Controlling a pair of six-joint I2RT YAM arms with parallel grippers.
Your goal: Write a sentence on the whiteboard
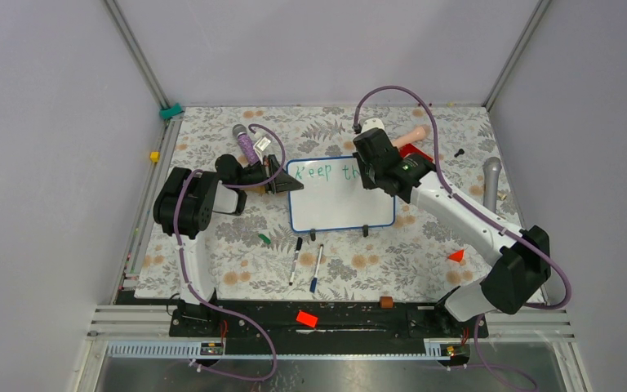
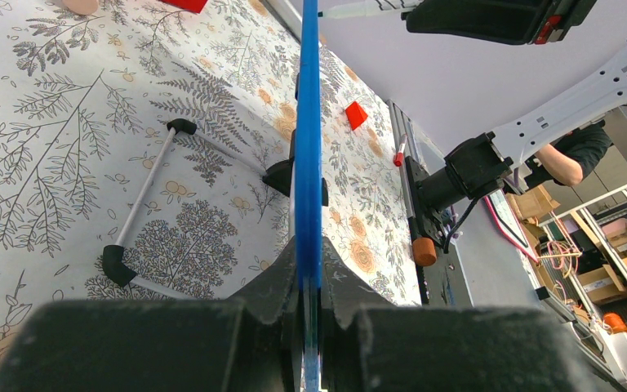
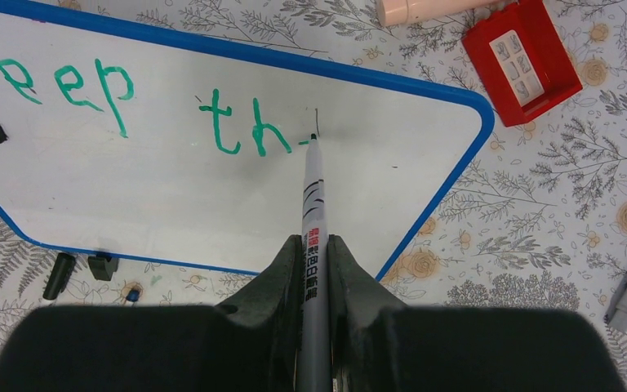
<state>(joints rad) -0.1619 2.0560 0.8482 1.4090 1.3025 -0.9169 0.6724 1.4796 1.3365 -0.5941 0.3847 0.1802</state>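
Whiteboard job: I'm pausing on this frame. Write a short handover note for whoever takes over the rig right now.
Left gripper: jaws shut on the left rim of the whiteboard, mid-table.
Right gripper: jaws shut on the marker, tip on the board just after the "h".
Done: the sentence reads "Keep th" in green.
Left: finish that word, then write the remaining words; the lower part of the board is blank.
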